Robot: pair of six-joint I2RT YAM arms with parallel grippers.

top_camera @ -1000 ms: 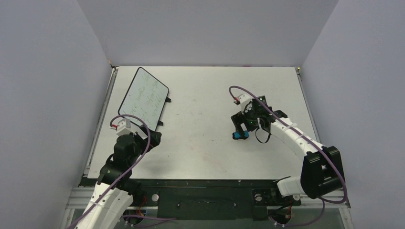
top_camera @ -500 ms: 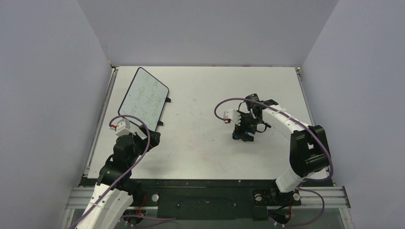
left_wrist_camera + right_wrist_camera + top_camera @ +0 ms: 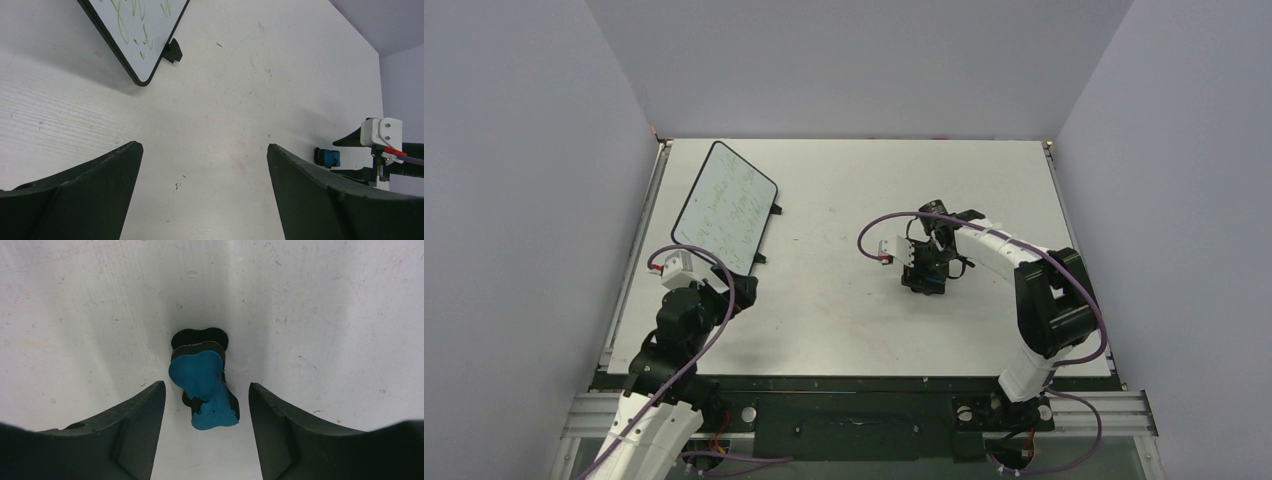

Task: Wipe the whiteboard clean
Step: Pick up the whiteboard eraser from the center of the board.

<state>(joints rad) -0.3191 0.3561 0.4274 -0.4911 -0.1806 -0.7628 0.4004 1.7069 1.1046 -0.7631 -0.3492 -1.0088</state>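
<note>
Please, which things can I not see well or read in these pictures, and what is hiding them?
- Green writing on the whiteboard: too small to read in the top view; the left wrist view cuts the board at its top edge.
- Eraser: in the top view almost covered by the right claw.
- Stand: only black feet show; the board hides the rest.

Top view overlooks the table [image 3: 844,330]; both wrist views share the eraser [image 3: 200,377].
</note>
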